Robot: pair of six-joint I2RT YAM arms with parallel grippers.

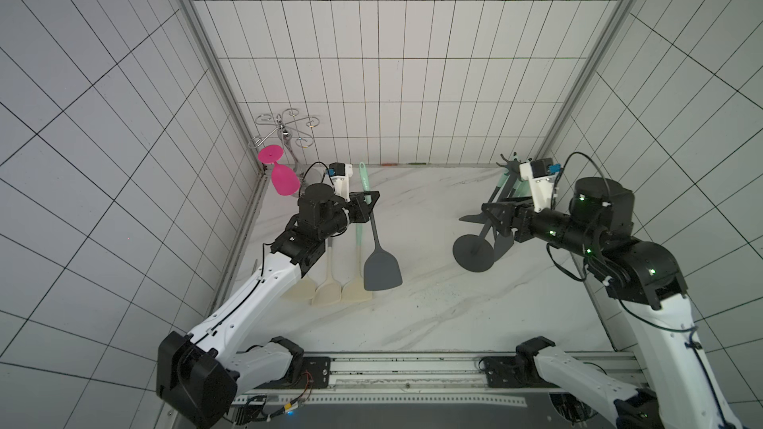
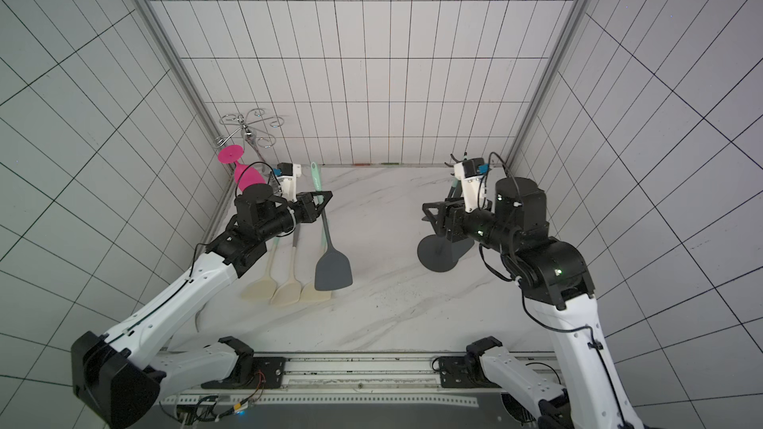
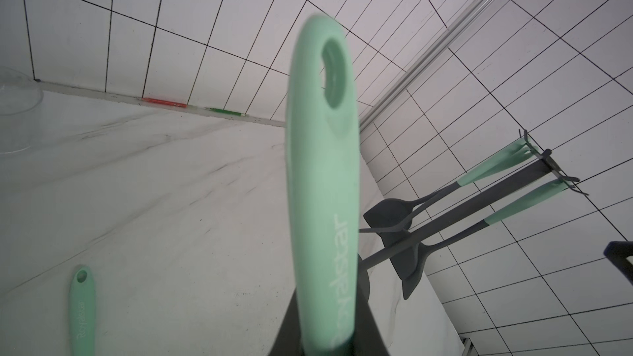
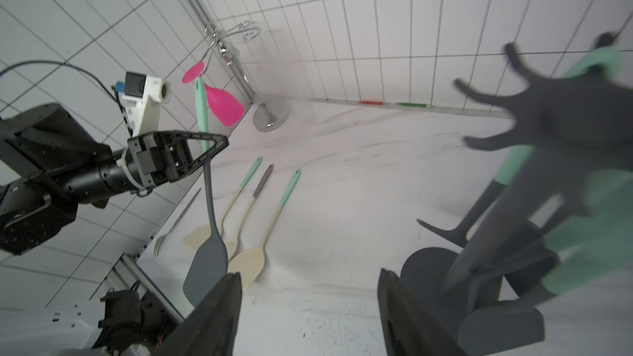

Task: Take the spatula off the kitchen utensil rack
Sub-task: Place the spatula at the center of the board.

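The left gripper (image 1: 367, 200) (image 2: 322, 200) (image 4: 209, 147) was pressed tight on the mint-green handle of a dark grey silicone spatula (image 1: 382, 272) (image 2: 333, 272) (image 3: 322, 200) (image 4: 205, 265). It held the spatula off the rack and well apart from it, on the left side of the white marble-patterned countertop (image 1: 433, 315). The spatula hung roughly upright with its flat blade down and the handle's hanging hole above the fingers. The blade sat over three cream-coloured spatulas (image 1: 328, 290) (image 4: 250, 261) lying side by side on the top; whether it touched them I cannot tell. The matte dark grey kitchen utensil rack (image 1: 474, 252) (image 2: 437, 253) (image 3: 445, 220) (image 4: 565, 111), with a round base, thin pole and star of hooks, stood on the right side. Three more grey utensils with mint handles (image 3: 390, 214) hung from its hooks. The right gripper (image 1: 491, 220) (image 2: 433, 220) (image 4: 308, 320) was just beside the rack's pole with its jaws spread. In the right wrist view only bare countertop showed between them. In the far left corner a shiny chrome curly-armed glass holder (image 1: 285, 130) carried an upside-down pink wine glass (image 1: 283, 177). A metal fork (image 4: 174, 224) lay by the left wall.
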